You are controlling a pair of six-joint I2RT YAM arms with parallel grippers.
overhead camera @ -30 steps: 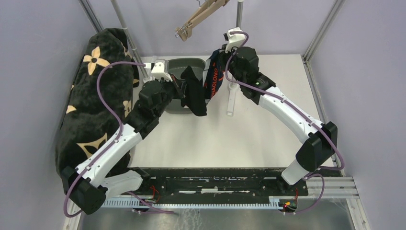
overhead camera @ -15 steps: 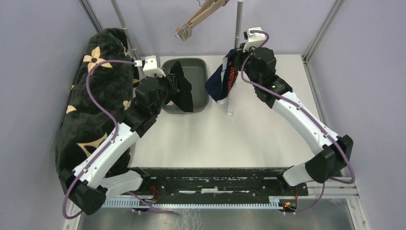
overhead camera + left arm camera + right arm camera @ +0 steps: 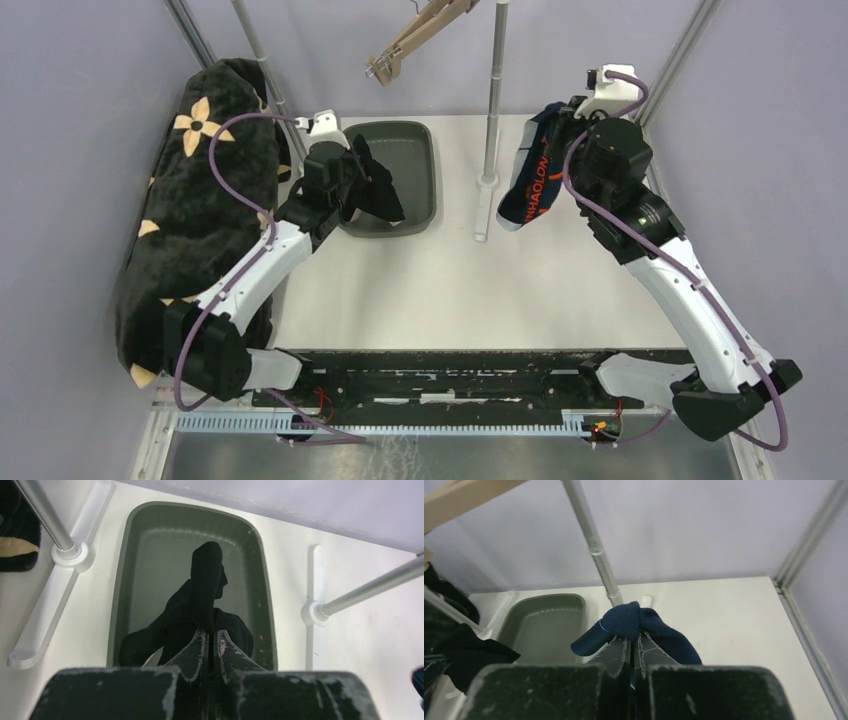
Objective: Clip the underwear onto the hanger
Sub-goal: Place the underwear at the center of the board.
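Your overhead camera looked down; close wrist cameras faced past left claw (image 3: pixel 209 639) and right claw (image 3: pixel 634 644), sharing the bin (image 3: pixel 150 555).

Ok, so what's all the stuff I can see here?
blanket: one, black with tan flowers, piled at the far left
tub: one, grey-green, at the back, left of centre
black underwear: one, black, hanging over the tub
blue underwear: one, navy with orange letters, hanging back right
hanger: one, light wood, high at the back
poles: two, silver, on white feet at the back
table: one, white, under everything
left gripper: one, black, shut on the black underwear
right gripper: one, black, shut on the blue underwear
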